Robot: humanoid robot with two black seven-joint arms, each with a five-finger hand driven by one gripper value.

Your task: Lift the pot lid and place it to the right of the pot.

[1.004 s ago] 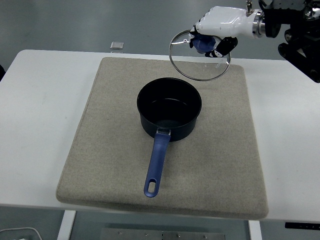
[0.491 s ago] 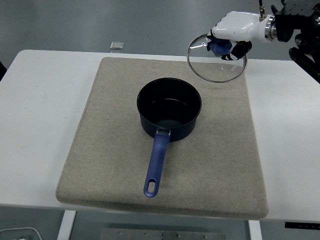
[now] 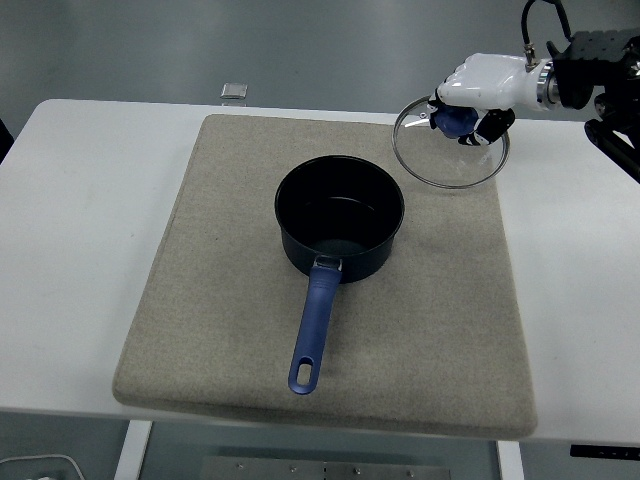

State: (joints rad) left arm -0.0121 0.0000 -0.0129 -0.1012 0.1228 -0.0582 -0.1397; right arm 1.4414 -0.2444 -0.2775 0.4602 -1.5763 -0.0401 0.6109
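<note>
Head view: the right robot hand [image 3: 478, 92] clasps the blue knob of the glass pot lid [image 3: 450, 145], held tilted above the beige mat's [image 3: 200, 300] far right corner, up and right of the open pot [image 3: 339, 228] on the white worktop [image 3: 80, 220].

Lid knob [image 3: 458, 121] (blue) mostly visible between the right robot hand's fingers

The glass pot lid [image 3: 450, 145], round with a metal rim and a blue knob, is hanging tilted in the air, its knob gripped under the white right hand [image 3: 480, 85]. The dark saucepan [image 3: 339, 230] is sitting open and upright, below and to the left of that hand, its blue handle pointing toward the near edge.
</note>
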